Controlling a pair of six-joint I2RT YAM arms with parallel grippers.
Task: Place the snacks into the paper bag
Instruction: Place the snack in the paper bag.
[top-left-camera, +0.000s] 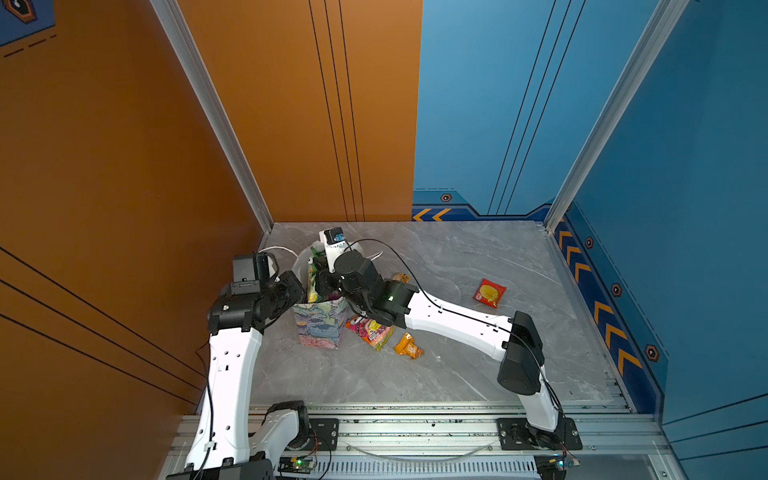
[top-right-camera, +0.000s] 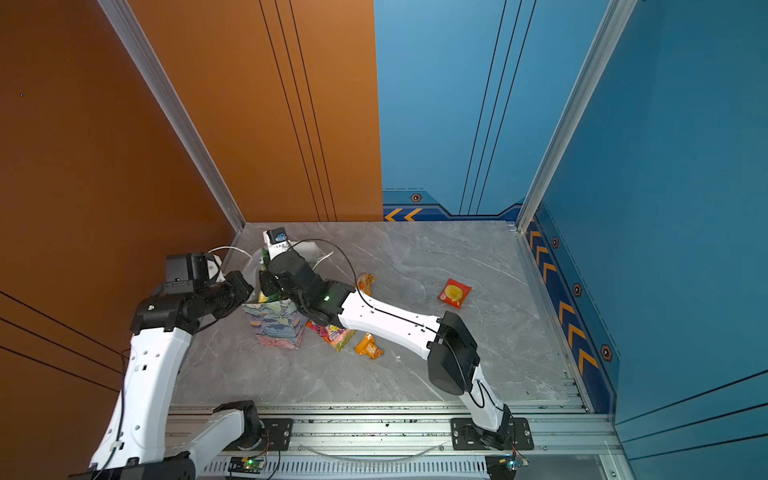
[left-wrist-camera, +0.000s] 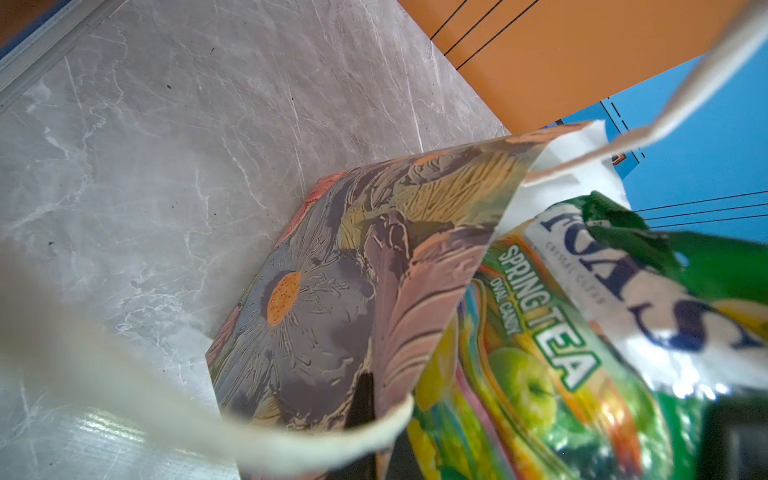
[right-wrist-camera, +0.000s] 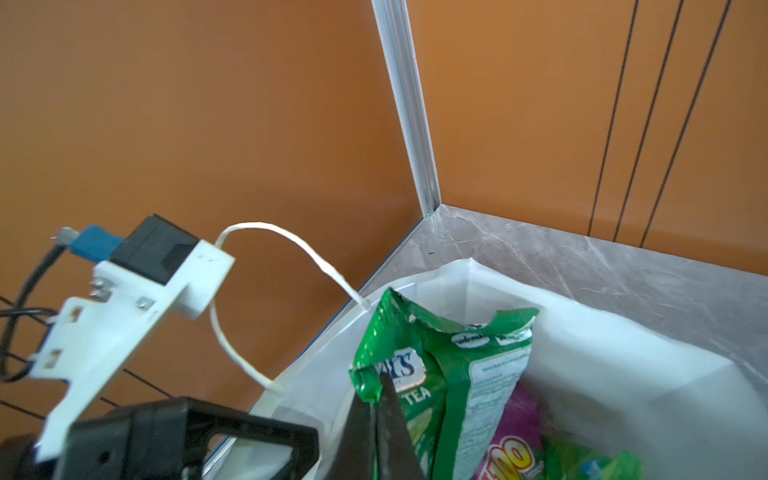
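Near the back-left corner of the table (top-left-camera: 457, 270), in both top views, the paper bag (top-left-camera: 320, 328) stands. The left gripper (top-left-camera: 305, 291), jaws together, seems to steady its wall, while other snacks (top-left-camera: 408, 345) lie to the right of the bag. Left wrist: a green tea packet (left-wrist-camera: 540, 353) fills the mouth. Right wrist: the right gripper (right-wrist-camera: 376, 382) clamps that packet's top edge, upright inside the bag.

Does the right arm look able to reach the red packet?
Probably yes, once freed: the red packet lies alone on bare table on that arm's side. For now the right gripper is shut on a green packet in the bag.
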